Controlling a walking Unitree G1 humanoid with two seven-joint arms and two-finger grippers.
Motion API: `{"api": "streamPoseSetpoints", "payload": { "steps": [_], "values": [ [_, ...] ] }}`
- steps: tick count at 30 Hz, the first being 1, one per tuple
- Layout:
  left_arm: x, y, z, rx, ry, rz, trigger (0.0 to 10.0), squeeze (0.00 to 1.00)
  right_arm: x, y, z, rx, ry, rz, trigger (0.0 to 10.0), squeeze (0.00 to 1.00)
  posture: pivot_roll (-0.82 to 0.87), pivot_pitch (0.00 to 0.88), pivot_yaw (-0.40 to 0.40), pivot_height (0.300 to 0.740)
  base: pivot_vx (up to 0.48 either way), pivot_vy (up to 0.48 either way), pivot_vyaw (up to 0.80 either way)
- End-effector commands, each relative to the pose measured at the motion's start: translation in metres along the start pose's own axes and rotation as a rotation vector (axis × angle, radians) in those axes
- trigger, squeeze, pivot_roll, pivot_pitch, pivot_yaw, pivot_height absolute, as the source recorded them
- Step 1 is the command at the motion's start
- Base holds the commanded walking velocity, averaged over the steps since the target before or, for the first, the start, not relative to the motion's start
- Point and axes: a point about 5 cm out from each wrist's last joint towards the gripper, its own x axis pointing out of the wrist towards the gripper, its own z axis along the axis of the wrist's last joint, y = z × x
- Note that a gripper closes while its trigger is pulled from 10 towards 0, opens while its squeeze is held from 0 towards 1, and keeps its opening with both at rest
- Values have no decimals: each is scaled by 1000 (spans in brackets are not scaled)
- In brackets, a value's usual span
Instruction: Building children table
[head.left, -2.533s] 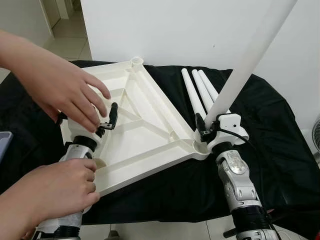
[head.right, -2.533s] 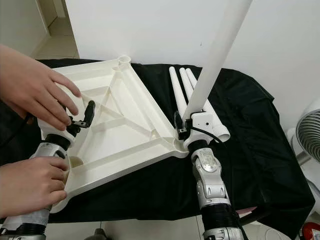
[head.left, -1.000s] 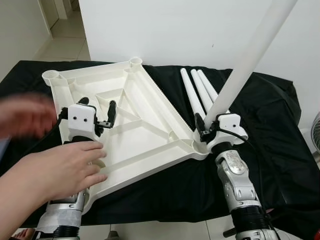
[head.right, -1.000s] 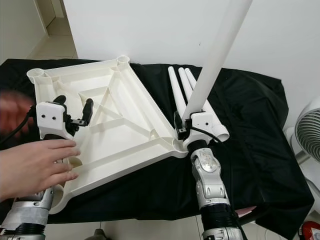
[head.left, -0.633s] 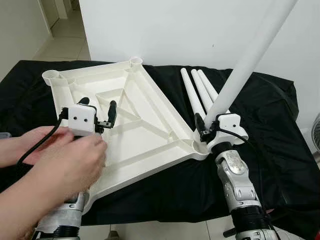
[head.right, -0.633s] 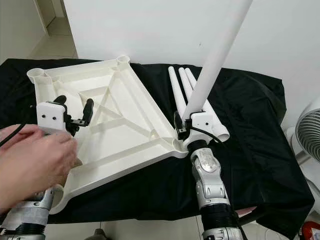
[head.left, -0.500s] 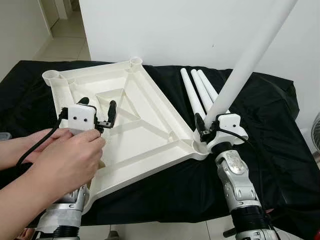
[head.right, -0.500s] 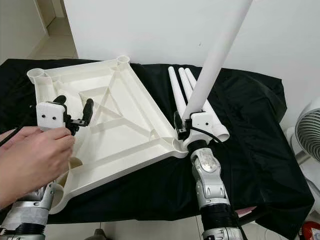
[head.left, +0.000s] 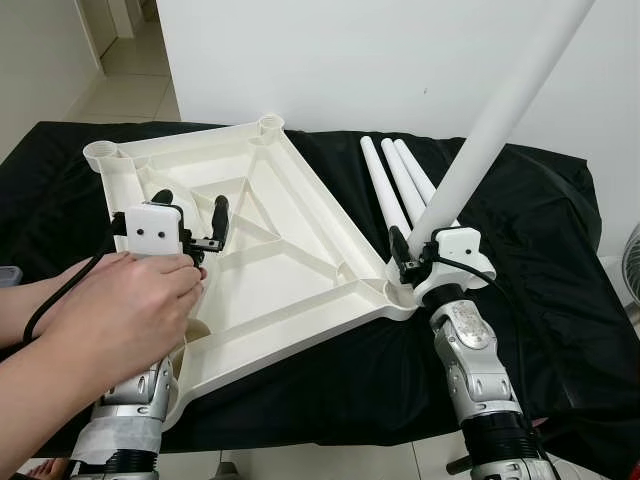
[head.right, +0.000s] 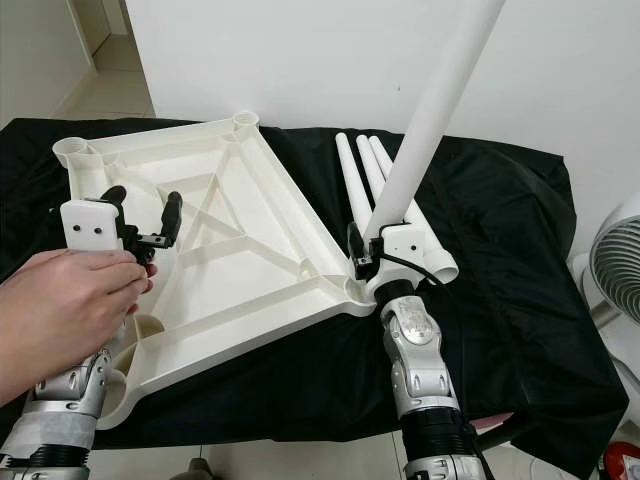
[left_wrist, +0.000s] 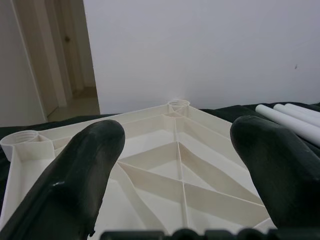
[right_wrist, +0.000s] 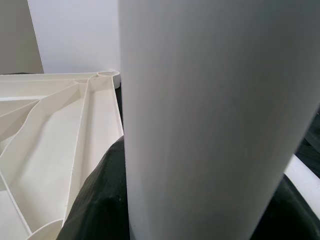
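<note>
Black cloth (head.left: 560, 290) under tabletop (head.left: 290, 250); right end effector (head.left: 408, 262) grips leg (head.left: 490, 130), left (head.left: 190, 215) open.

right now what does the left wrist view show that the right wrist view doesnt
The left wrist view alone has the left gripper with its two black fingers spread wide over the ribbed underside, a doorway, and loose white legs on the black cloth. The right wrist view alone has the thick white table leg close against the camera, held by the right gripper. Both share the upturned white tabletop, a corner socket and the white wall.
</note>
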Motion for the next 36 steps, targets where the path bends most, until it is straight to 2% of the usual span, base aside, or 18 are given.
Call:
{"api": "streamPoseSetpoints", "payload": {
  "steps": [1, 36],
  "values": [
    [-4, -2, -11, -15, 50, -9, 10000, 0, 1, -1, 0, -2, -10, -10, 10000, 0, 63, 0, -42, 740, 0, 0, 0],
    [-2, -2, -9, -16, 45, -11, 10000, 0, 1, -1, 0, 0, -11, -10, 10000, 0, 64, 0, -40, 740, 0, 0, 0]
  ]
}}
